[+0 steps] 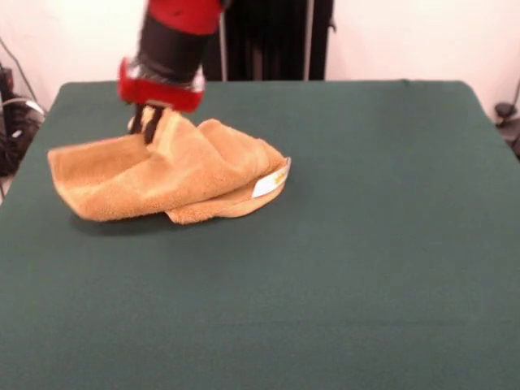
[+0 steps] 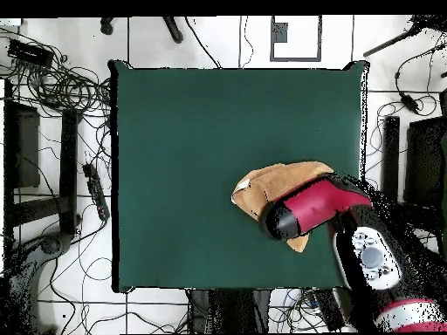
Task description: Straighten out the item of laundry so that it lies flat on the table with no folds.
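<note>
The hand towel (image 1: 166,175), orange-tan, is seen from the front lying bunched and folded over itself at the far left of the green table (image 1: 366,244), a white tag (image 1: 270,183) at its right end. The gripper (image 1: 149,123) is pressed together on a raised fold at its far edge. Overhead, the towel (image 2: 275,185) is half hidden under the red arm (image 2: 314,208). The pinched edge is best drawn outward, low and slowly, so that the layers unroll.

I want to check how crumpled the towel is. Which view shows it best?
The front view: the towel lies bunched and folded on the table, its white tag showing, with the hand at its top. In the overhead view the arm covers much of the towel.
</note>
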Tool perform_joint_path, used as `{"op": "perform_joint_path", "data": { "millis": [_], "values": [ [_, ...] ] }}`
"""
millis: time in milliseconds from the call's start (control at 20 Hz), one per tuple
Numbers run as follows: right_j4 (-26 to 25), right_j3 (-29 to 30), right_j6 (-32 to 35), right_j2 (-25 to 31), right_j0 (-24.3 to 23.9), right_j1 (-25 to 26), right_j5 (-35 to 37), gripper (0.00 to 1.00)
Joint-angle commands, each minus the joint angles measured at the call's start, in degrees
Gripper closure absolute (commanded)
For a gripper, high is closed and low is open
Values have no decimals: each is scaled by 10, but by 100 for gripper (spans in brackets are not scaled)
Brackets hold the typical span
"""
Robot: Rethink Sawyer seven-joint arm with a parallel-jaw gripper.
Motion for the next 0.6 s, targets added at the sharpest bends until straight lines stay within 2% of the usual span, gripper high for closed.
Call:
{"op": "perform_joint_path", "data": {
  "millis": [50, 300, 450, 600],
  "values": [
    [79, -20, 409, -136, 106, -47, 101, 100],
    [158, -29, 416, -162, 189, -81, 199, 100],
    [166, -49, 440, -180, 233, -75, 241, 100],
    [168, -57, 464, -193, 254, -62, 235, 100]
  ]
}}
